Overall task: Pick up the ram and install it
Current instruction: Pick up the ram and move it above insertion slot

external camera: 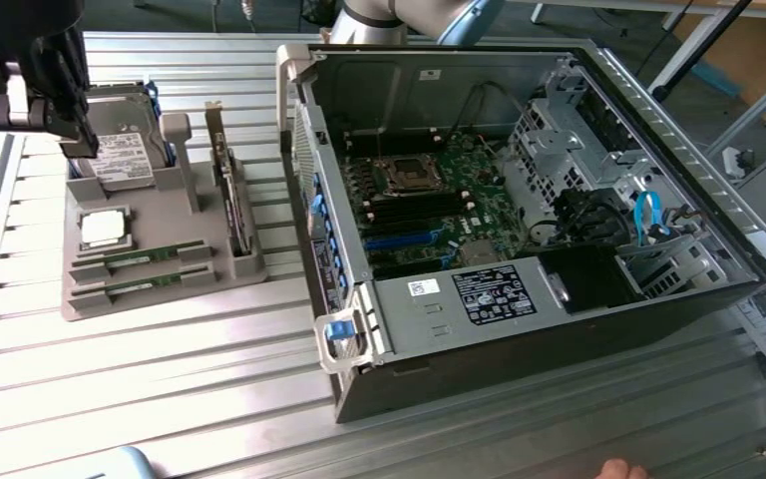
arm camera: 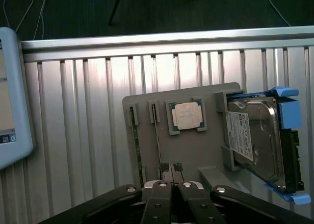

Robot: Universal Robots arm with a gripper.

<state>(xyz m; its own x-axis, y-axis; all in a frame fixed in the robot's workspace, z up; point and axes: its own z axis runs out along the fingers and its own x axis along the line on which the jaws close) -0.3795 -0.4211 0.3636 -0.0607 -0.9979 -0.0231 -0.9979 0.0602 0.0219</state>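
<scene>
Gripper (arm camera: 171, 169) jaws are pressed together, holding nothing, above the grey holder (arm camera: 196, 150). Just past the tips, two ram sticks (arm camera: 136, 145) sit in their slots beside the processor (arm camera: 188, 115) and hard drive (arm camera: 255, 140). Farther off, toward the exterior view's right, stands the open computer case (external camera: 490, 399).

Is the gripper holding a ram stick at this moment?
No. The gripper is shut with nothing between its fingertips, and two ram sticks lie in the gray holder.
</scene>
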